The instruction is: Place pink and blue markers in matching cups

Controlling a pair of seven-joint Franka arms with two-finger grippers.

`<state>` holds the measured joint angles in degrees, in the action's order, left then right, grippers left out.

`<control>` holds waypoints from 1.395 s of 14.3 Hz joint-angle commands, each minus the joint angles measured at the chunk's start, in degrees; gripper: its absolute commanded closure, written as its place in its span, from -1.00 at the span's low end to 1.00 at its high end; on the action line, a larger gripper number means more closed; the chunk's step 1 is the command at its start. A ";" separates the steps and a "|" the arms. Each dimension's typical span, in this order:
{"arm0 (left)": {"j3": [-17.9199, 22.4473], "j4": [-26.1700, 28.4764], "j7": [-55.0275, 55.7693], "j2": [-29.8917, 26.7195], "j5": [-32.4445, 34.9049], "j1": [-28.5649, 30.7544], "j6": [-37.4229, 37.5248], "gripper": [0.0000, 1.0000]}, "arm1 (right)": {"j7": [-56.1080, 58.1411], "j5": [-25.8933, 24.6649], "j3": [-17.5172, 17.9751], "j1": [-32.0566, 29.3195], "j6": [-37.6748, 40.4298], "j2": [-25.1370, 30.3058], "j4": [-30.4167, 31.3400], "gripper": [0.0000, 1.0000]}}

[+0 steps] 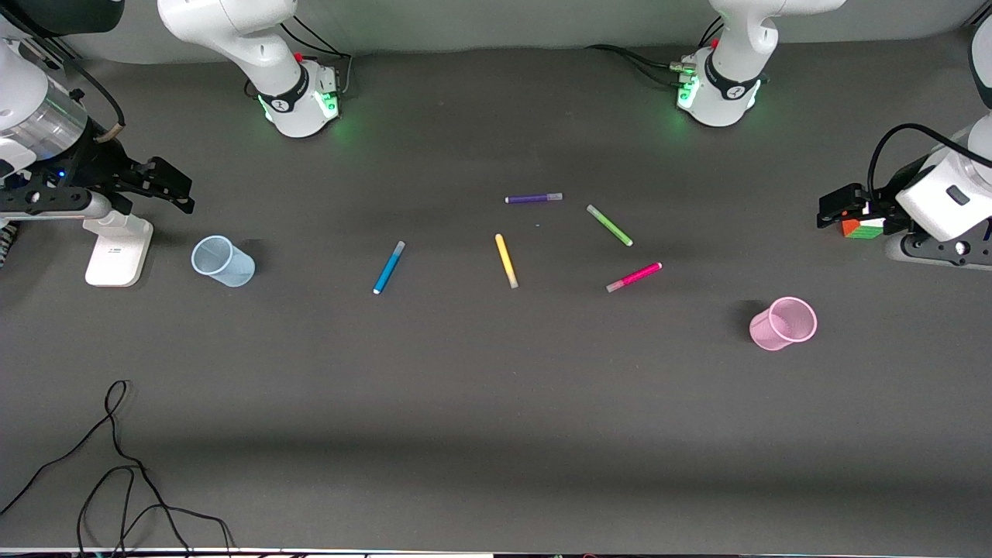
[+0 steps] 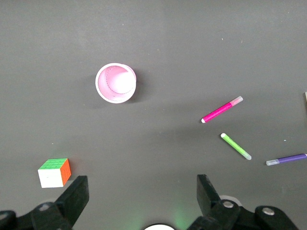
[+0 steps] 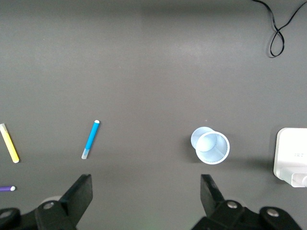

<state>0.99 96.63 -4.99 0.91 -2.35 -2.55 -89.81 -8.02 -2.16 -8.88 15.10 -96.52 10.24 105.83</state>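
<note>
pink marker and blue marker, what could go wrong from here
The pink marker lies close to the green marker, so the left tool might nudge or grab the wrong one. The blue cup and pink cup look light and are shorter than a marker, so a dropped marker may tip them.

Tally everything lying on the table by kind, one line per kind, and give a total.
Markers: 5 – blue marker, yellow marker, purple marker, green marker, pink marker
Cups: 2 – blue cup, pink cup
Puzzle cubes: 1 – cube
White blocks: 1 – white block
Cables: 1 – black cable
Total: 10
</note>
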 commanded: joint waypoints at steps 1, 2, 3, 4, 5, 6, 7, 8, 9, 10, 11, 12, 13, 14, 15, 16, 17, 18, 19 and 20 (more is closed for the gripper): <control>0.68 -0.57 -0.55 -0.47 0.68 -0.88 0.78 -1.00 | -0.06 -0.74 0.09 0.02 0.98 -0.66 -0.89 -1.00; 0.77 -0.48 -0.55 -0.47 0.68 -0.79 0.87 -1.00 | -0.06 -0.74 0.18 0.11 1.07 -0.84 -1.50 -1.00; 0.77 -0.57 -0.55 -0.47 0.68 -0.79 0.78 -1.00 | 0.20 -0.74 0.18 0.11 0.99 -1.45 -1.85 -1.00; 0.77 -0.48 -0.55 -0.38 0.68 -0.79 0.69 -1.00 | 0.55 -0.65 0.18 0.11 0.98 -2.24 -1.77 -1.00; 0.77 -0.48 -0.55 -0.29 0.68 -0.79 0.69 -1.00 | -0.06 -0.56 0.44 0.46 0.98 -3.81 -1.77 -1.00; 0.77 -0.48 -0.46 -0.29 0.68 -0.79 0.78 -1.00 | -0.24 -0.13 1.40 0.81 0.98 -5.22 -1.77 -1.00; 0.77 -0.48 -0.46 -0.03 0.68 -0.79 0.52 -1.00 | -1.28 0.83 1.50 0.90 0.90 -7.06 -1.77 -1.00; 0.77 -0.48 -0.37 -0.03 0.68 -0.88 0.43 -1.00 | -3.73 3.98 1.50 0.90 0.90 -9.25 -1.86 -1.00; 0.77 -0.48 -0.28 -0.03 0.68 -0.88 0.43 -1.00 | -4.71 7.66 1.50 0.90 0.64 -11.80 -1.86 -1.00; 0.77 -0.48 -0.19 0.23 0.68 -0.88 0.25 -1.00 | -4.81 9.70 1.50 0.90 0.11 -14.43 -1.86 -1.00; 0.77 -0.48 0.15 0.41 0.68 -0.88 0.08 -1.00 | -4.89 11.55 1.59 1.07 -0.42 -17.25 -1.86 -1.00; 0.77 -0.39 0.07 0.59 0.16 -0.88 0.08 -1.00 | -4.90 13.31 1.59 2.03 -1.81 -19.97 -1.77 -1.00; 0.68 -0.39 -0.45 0.94 -0.11 -0.88 -0.10 -1.00 | -5.59 14.46 1.76 2.56 -2.61 -23.22 -1.77 -1.00; 0.59 -0.39 -0.54 1.03 -0.11 -1.23 -0.36 -1.00 | -6.73 16.73 2.20 2.66 -3.92 -26.64 -1.68 -1.00; 0.25 -0.48 -0.63 1.03 -0.02 -1.67 -0.45 -1.00 | -7.52 19.28 2.73 2.66 -5.24 -29.72 -1.59 -1.00; -0.45 -0.48 -0.63 1.03 -0.02 -2.02 -0.80 -1.00 | -8.49 21.22 3.60 2.74 -7.00 -32.89 -1.59 -1.00; -2.20 -0.48 -0.63 0.94 0.06 -2.11 -1.24 -1.00 | -11.02 22.02 4.65 2.83 -9.36 -34.92 -1.25 -1.00; -4.48 -0.57 -0.63 0.85 0.59 -2.20 -1.33 -1.00 | -13.66 22.11 6.40 3.18 -11.82 -36.51 -0.46 -1.00; -6.16 -0.65 -0.98 0.59 0.68 -2.20 -1.07 -1.00 | -15.42 22.03 7.20 3.62 -14.37 -37.83 0.25 -1.00; -7.13 -0.48 -2.90 0.42 0.59 -2.20 -0.63 -1.00 | -15.96 22.03 7.30 3.71 -16.92 -39.06 1.12 -1.00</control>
<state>-4.27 96.57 -5.54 1.86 -2.43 -4.16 -90.84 -20.59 18.64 -2.25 18.15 -109.93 -27.45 106.02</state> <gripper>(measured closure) 0.000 0.000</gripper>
